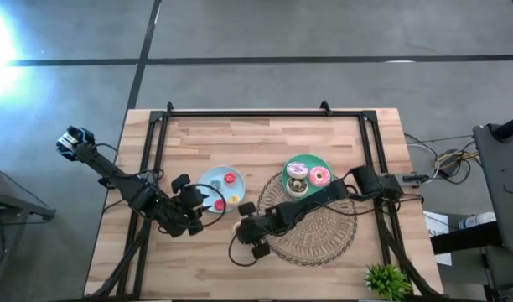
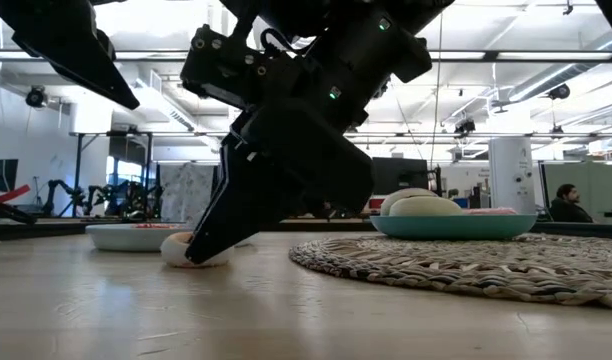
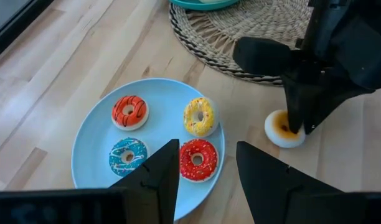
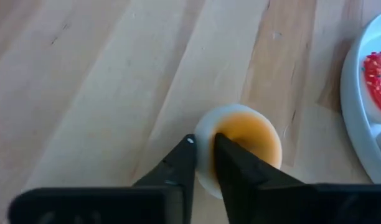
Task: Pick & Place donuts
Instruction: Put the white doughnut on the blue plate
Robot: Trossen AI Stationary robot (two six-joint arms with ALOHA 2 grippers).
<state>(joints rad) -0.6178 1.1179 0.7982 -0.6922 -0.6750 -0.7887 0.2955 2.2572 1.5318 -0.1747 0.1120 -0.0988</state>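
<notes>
A small white donut with an orange top (image 4: 249,140) lies flat on the bare wood between the light-blue plate (image 3: 94,143) and the woven placemat (image 1: 317,233). My right gripper (image 4: 203,144) stands over it, shut on its rim. It also shows in the low view as the donut (image 2: 174,252) under the dark fingers. The light-blue plate carries several small donuts: orange-striped (image 3: 129,112), yellow (image 3: 200,116), blue (image 3: 127,155) and red (image 3: 198,160). My left gripper (image 3: 207,148) hovers open over the plate's near side, its fingers on either side of the red donut. My right gripper pinches the white-and-orange donut's rim (image 4: 206,127) between its two fingers. One finger (image 4: 181,158) is outside the white wall and the other (image 4: 231,158) is on the orange top. The fingers slant down from above. The donut rests flat on the table (image 2: 191,262).
A teal plate (image 1: 323,161) on the placemat's far part holds three larger donuts, one of them pink (image 1: 320,176). A small green plant (image 1: 387,281) stands at the table's near right corner. Bare wood lies along the far and near left parts of the table.
</notes>
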